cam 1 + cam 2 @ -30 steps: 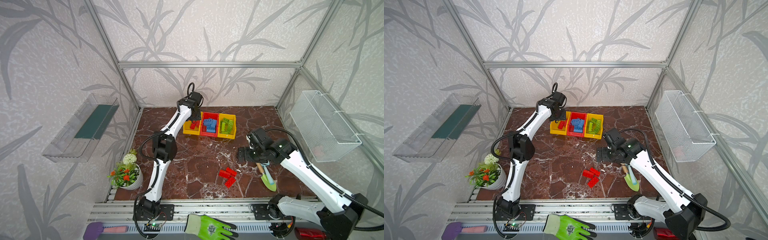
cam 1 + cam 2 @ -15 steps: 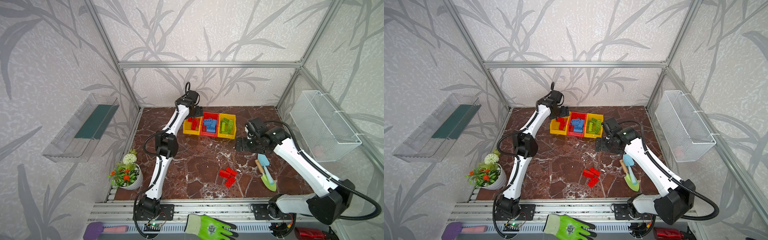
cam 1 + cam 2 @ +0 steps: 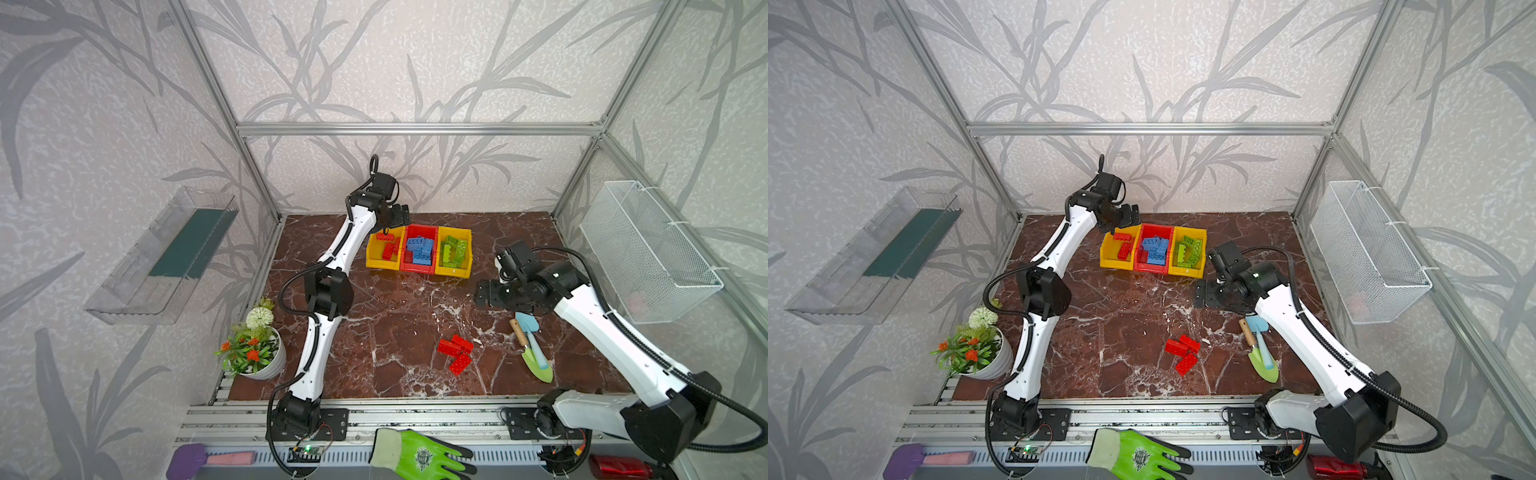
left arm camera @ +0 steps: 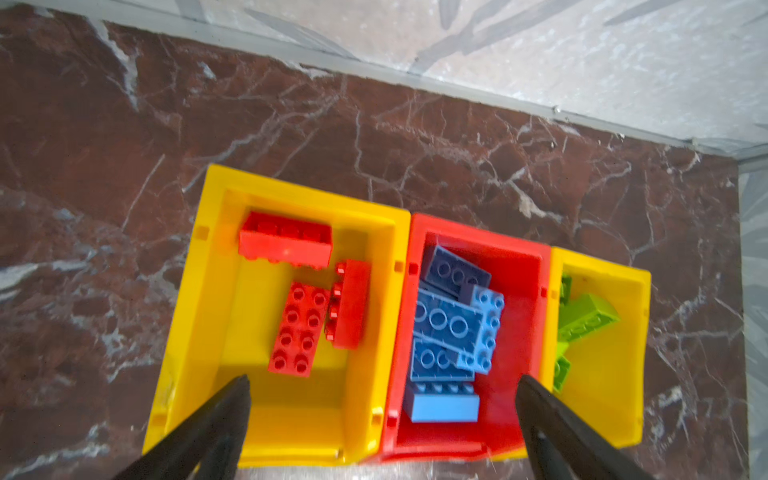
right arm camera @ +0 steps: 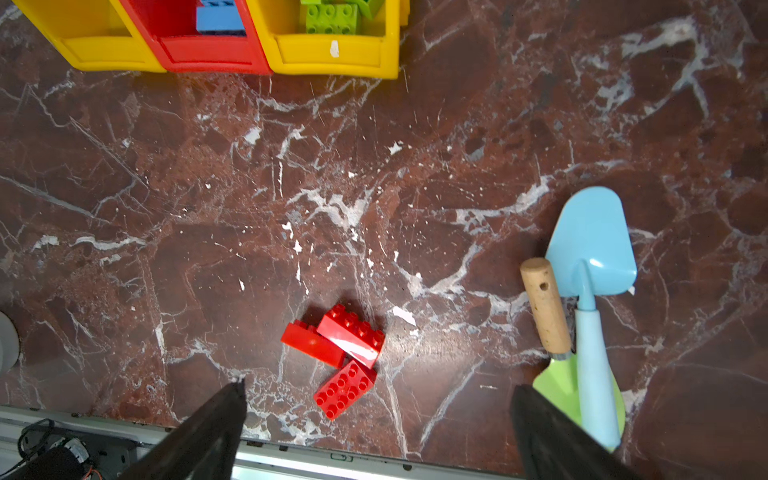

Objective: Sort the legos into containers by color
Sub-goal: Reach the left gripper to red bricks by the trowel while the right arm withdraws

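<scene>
Three joined containers stand at the back: a yellow bin (image 3: 380, 264) holding three red legos (image 4: 297, 328), a red bin (image 3: 417, 270) with several blue legos (image 4: 453, 320), and a yellow bin (image 3: 453, 272) with green legos (image 4: 586, 316). My left gripper (image 3: 395, 216) (image 4: 383, 380) hangs open and empty over the wall between the left yellow and red bins. Three more red legos (image 3: 455, 353) (image 5: 340, 353) lie bunched on the marble floor near the front. My right gripper (image 3: 488, 293) (image 5: 378, 387) is open and empty, above the floor behind them.
A green trowel (image 3: 534, 357) and a blue trowel (image 3: 530, 328) lie right of the loose legos. A potted plant (image 3: 255, 349) stands at the front left. A wire basket (image 3: 648, 253) hangs on the right wall, a clear tray (image 3: 162, 257) on the left.
My left gripper opened and let a red lego drop into the left yellow bin. The right arm drew back from the loose red legos toward the bins.
</scene>
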### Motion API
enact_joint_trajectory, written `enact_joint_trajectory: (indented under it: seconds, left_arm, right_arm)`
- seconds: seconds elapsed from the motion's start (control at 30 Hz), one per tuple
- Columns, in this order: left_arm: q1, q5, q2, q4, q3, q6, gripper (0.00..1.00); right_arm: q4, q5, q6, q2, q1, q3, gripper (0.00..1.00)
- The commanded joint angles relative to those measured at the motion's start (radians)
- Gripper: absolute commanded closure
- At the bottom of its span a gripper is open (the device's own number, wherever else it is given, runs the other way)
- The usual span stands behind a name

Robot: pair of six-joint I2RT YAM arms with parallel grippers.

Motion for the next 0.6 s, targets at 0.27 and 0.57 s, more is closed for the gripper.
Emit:
enact_joint_trajectory:
  seconds: [0.27, 0.57]
  left_arm:
    - [-0.272, -0.024, -0.431, 0.105, -0.686, -0.014, 0.01]
    - [-0.449, -0.022, -0.572, 0.218, -0.988, -0.102, 0.01]
  right_arm:
    - [-0.088, -0.026, 0.058, -0.312, -0.004, -0.247, 0.01]
    - [-0.189, -0.031, 0.049, -0.417, -0.003, -0.270, 0.01]
